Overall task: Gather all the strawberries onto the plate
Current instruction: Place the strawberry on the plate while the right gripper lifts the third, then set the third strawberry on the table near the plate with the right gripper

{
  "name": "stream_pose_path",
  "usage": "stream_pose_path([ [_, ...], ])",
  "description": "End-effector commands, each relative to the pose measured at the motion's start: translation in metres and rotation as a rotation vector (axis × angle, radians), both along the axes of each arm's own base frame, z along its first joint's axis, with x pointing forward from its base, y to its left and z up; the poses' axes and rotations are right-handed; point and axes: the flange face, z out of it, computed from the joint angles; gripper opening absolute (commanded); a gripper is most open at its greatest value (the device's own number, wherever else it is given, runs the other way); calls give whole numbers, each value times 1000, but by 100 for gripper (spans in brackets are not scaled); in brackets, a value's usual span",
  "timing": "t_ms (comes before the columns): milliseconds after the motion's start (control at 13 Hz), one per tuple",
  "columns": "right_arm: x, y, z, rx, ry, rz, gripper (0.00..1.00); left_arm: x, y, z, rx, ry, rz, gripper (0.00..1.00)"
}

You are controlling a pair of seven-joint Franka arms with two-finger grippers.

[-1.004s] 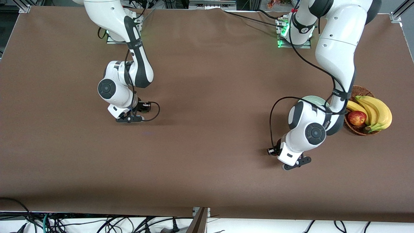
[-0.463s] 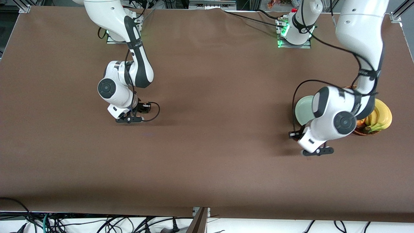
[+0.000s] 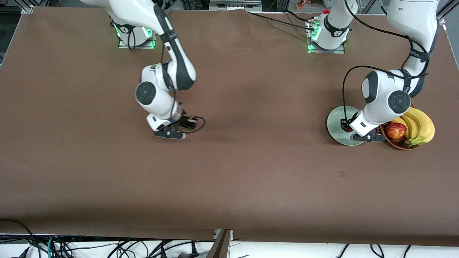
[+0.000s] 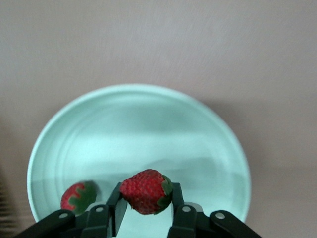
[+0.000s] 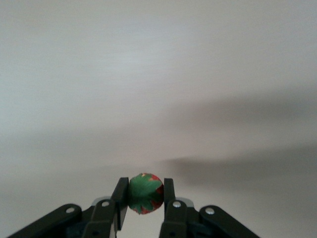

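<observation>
A round, shallow, pale mint-green plate (image 3: 336, 125) is lying toward the left arm's end of the brown-covered bench (image 3: 229, 172), and in the left wrist view a small red strawberry with a green leafy top (image 4: 78, 196) is resting on it near its rim. Just beside the plate, closer to that end's edge, a brown wicker basket (image 3: 398, 143) is holding a red-yellow apple (image 3: 395, 130) and a bunch of yellow bananas (image 3: 419, 124), with the apple lying on the plate's side of the bananas. The left arm is reaching down over both, its white wrist covering part of the plate and of the basket's rim. The left gripper (image 4: 146, 214) is hanging over the plate with its black fingers (image 4: 115, 210) clamped on a second red strawberry (image 4: 146, 191), which is sitting between the fingertips above the plate's surface, apart from the berry lying there. Toward the middle of the bench, nearer the right arm's end, the right gripper (image 5: 144, 204) is hanging over bare brown cloth, its fingers pinched tight on a third strawberry (image 5: 144, 193), whose green leafy cap is facing the right wrist view.
</observation>
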Motion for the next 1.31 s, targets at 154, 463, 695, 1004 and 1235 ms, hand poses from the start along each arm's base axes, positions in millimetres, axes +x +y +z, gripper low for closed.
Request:
stream_pose_path([
  [154, 18, 150, -25, 250, 85, -311, 25, -13, 16, -4, 0, 12, -31, 27],
  [463, -34, 242, -24, 453, 28, -504, 36, -8, 9, 7, -2, 8, -37, 100],
  [695, -71, 278, -27, 596, -38, -634, 82, 9, 5, 58, -17, -14, -30, 100],
  [1004, -61, 272, -20, 582, -50, -611, 99, 23, -12, 91, -25, -12, -11, 100],
  [1235, -21, 246, -4, 439, 3, -514, 99, 26, -44, 88, -28, -21, 15, 100],
])
